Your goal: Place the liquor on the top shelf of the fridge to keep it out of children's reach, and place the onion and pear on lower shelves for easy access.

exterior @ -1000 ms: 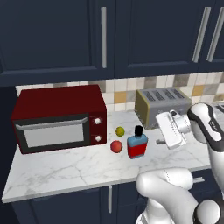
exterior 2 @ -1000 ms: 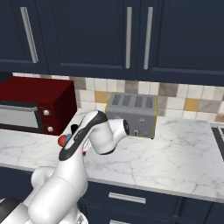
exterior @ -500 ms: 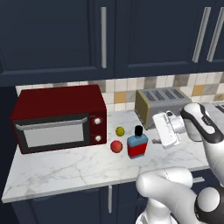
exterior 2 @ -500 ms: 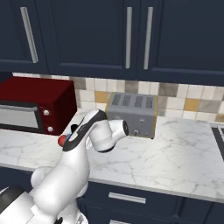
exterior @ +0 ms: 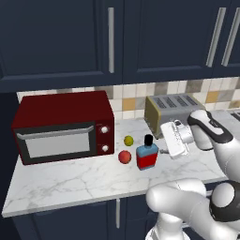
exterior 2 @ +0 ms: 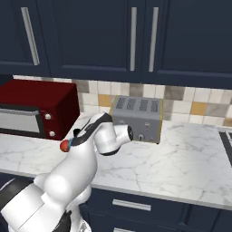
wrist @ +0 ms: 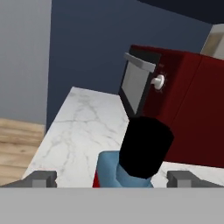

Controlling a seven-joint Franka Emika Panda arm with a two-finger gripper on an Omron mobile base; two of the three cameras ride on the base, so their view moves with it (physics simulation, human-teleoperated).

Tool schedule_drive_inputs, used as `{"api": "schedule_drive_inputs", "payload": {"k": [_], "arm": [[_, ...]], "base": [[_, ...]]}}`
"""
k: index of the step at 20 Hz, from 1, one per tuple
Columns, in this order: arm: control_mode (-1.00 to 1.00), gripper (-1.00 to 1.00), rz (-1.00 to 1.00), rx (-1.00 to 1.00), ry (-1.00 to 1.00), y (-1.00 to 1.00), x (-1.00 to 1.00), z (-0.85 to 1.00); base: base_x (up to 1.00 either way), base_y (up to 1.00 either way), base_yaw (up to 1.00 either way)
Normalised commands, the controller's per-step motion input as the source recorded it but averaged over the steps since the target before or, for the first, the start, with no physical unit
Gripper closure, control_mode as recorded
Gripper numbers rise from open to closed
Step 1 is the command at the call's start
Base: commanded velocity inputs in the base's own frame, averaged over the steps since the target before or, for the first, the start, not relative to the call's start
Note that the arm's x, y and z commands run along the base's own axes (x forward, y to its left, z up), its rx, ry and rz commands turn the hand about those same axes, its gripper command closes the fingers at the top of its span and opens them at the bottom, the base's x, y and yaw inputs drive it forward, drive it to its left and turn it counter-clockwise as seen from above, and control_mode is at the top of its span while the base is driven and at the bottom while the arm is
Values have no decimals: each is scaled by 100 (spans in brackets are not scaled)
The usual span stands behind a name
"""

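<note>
On the table point(exterior: 70, 180) beside the microwave point(exterior: 63, 126) | liquor point(exterior: 146, 153) stood upright, onion point(exterior: 124, 157) and pear point(exterior: 128, 140) just left of it | gripper point(exterior: 162, 151) held wide open, empty, lined up on the cap, judged ready for grasping.

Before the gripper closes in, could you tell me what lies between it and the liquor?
Nothing: in the left base view the open gripper sits just right of the liquor, bare gap between.
</note>
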Motion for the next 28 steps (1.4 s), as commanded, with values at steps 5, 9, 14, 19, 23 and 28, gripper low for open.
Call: {"api": "schedule_drive_inputs", "payload": {"k": [5, 9, 14, 19, 23, 28], "arm": [[-100, -100, 0, 0, 0, 2, 23, -9], [-100, -100, 0, 0, 0, 5, 21, -4], [-100, -100, 0, 0, 0, 5, 20, -2], [-100, -100, 0, 0, 0, 8, 4, -1], [-100, -100, 0, 0, 0, 7, 0, 0], [-100, -100, 0, 0, 0, 6, -3, 0]], "base": [[0, 0, 0], [0, 0, 0], [0, 0, 0], [0, 0, 0], [0, 0, 0], [0, 0, 0]]}}
